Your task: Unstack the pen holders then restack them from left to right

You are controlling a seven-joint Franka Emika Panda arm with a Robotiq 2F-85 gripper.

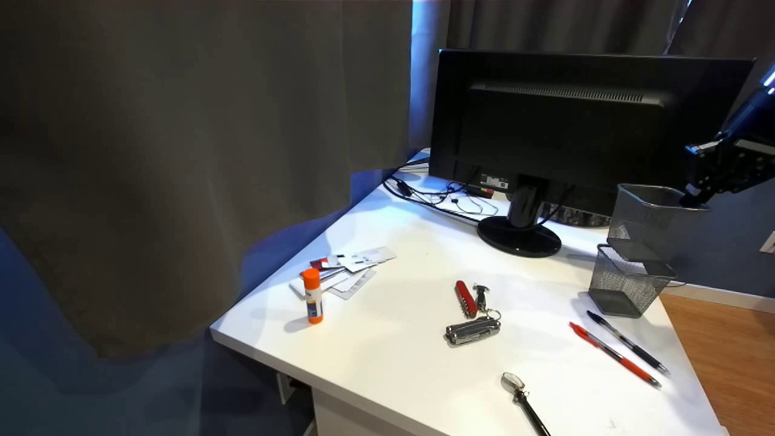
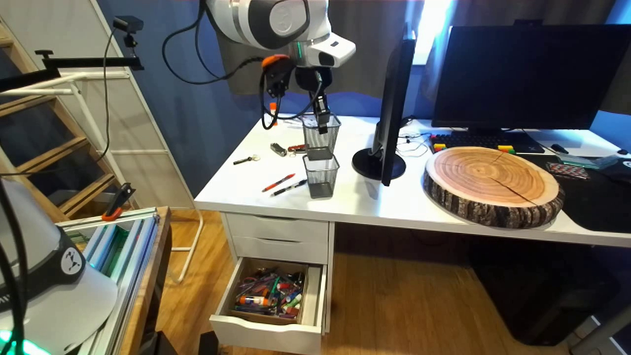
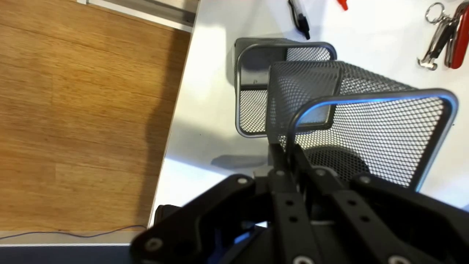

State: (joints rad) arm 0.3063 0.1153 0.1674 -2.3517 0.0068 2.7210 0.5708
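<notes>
The upper pen holder [image 3: 381, 128], right of centre in the wrist view, hangs above the lower pen holder [image 3: 253, 110] at upper centre. We expect it light and stiffish, inclined to pivot; its rim [image 3: 377, 97] seems our best hold, and there the gripper [image 3: 287, 149] is pinched closed. Both are dark grey, square-mouthed mesh, tapering downward.

In an exterior view we see a white worktop [image 1: 399, 345]: glue stick [image 1: 313, 297] and cards [image 1: 347, 274] left, red pocketknife [image 1: 465, 299] midway, red pen [image 1: 615, 355] and black pen [image 1: 629, 343] near right, lower pen holder [image 1: 626, 284] just beyond, monitor base [image 1: 519, 240] farther off.
</notes>
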